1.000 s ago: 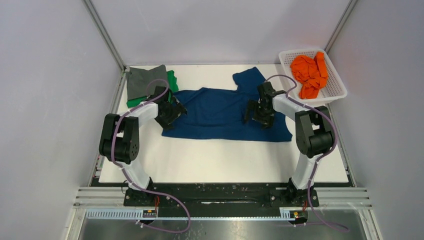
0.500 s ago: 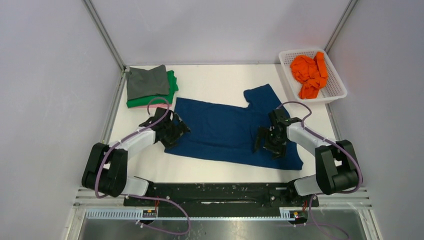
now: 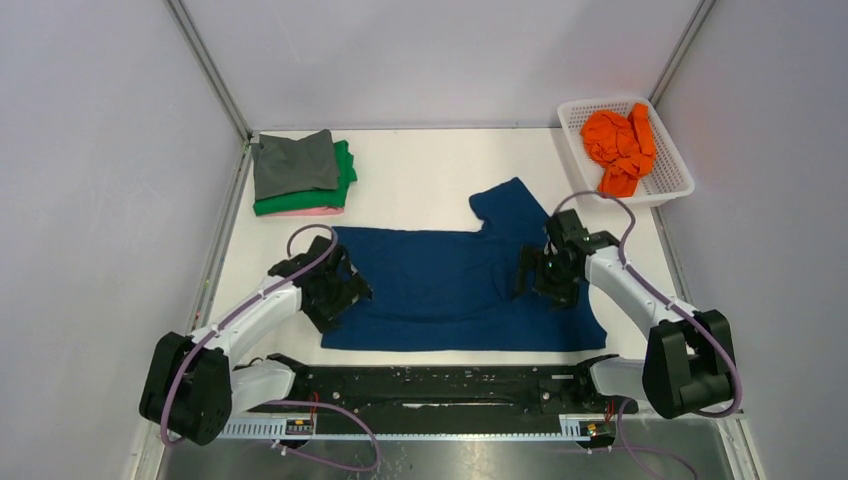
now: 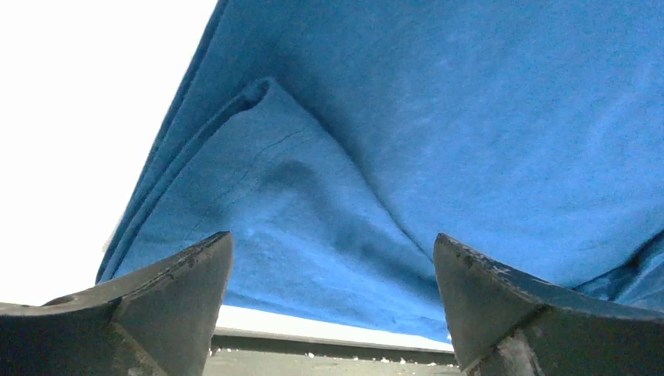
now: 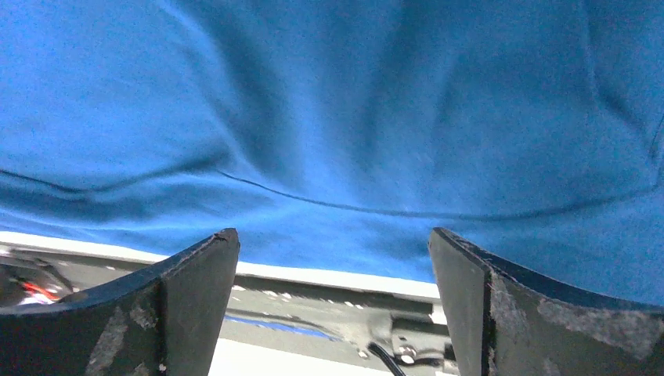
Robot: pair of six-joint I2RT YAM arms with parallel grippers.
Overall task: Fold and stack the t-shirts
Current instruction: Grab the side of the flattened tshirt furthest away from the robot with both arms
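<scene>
Blue cloth: the large t-shirt lay folded in half lengthwise under both tools, at the table's near edge. The left gripper and right gripper sat on its two ends, fingers spread, pinching nothing. Beyond the left gripper I logged a folded stack: grey shirt on green on pink. Far beyond the right one, the orange shirt lay crumpled in the basket. My estimate: three done, two left.

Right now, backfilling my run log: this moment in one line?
blue t-shirt folded in half lengthwise | left gripper open, over its left end | right gripper open, over its right end | folded stack far-left
</scene>
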